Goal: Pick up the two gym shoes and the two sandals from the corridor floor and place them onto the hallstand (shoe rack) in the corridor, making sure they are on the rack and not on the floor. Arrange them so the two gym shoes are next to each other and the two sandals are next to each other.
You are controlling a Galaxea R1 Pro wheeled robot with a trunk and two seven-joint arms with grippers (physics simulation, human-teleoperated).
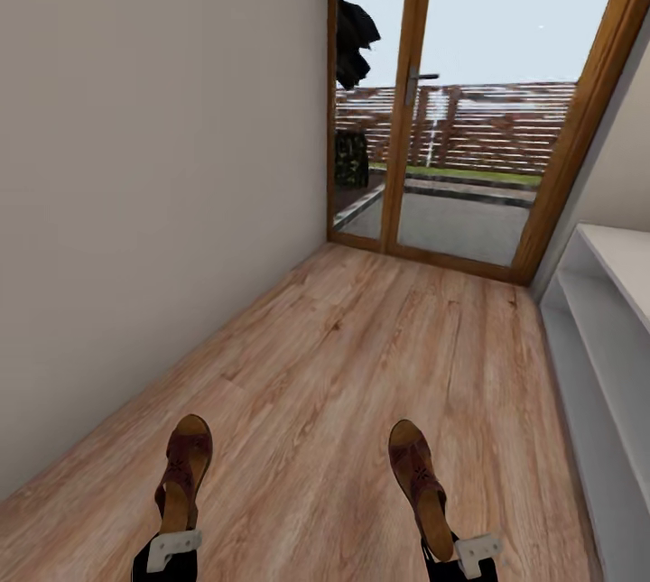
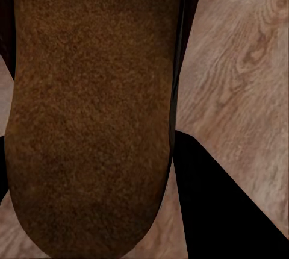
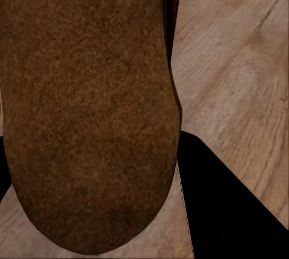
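Two dark brown sandals are held above the corridor floor. In the head view the left sandal rises from my left gripper, which is shut on its heel end. The right sandal is held the same way by my right gripper. Each wrist view looks at a rough brown sole: the left sandal and the right sandal, with plank floor behind. The light-grey hallstand runs along the right wall, its shelves bare where I can see them. The gym shoes are out of view.
A plain beige wall closes the left side. A wood-framed glass door ends the corridor ahead, with a fence and path outside. Open plank floor stretches between me and the door.
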